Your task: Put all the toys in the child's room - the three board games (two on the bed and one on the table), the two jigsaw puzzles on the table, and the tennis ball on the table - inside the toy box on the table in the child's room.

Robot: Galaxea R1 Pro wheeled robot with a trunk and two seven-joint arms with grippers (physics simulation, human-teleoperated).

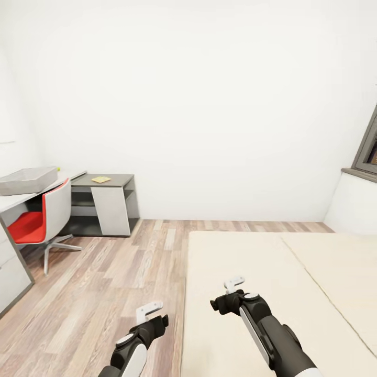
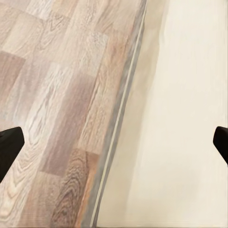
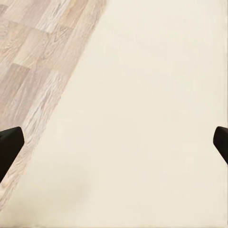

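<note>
One toy box (image 1: 27, 180) is seen at the far left of the head view, resting on the light grey top of the table (image 1: 10, 201). One small yellow-green speck, possibly the tennis ball (image 1: 58, 168), is seen just behind the box's far corner; it is too small to be confirmed. One flat yellowish square (image 1: 101, 179) lies on the table's dark grey section, too small for its pattern to be read. One red-and-grey swivel chair (image 1: 44, 217) is placed in front of the table. No board games are identifiable on the visible part of the bed (image 1: 314, 272).

The floor (image 1: 104, 283) is laid in light wood planks, and the walls are plain white. One dark-framed window (image 1: 369, 149) is seen at the far right.

The left gripper (image 1: 150, 313) is held over the floor just beside the bed edge; in the left wrist view its fingertips (image 2: 9, 145) are spread wide and nothing is held. The right gripper (image 1: 234, 285) is held above the beige mattress; its fingertips (image 3: 9, 147) are likewise spread wide and nothing is gripped.
</note>
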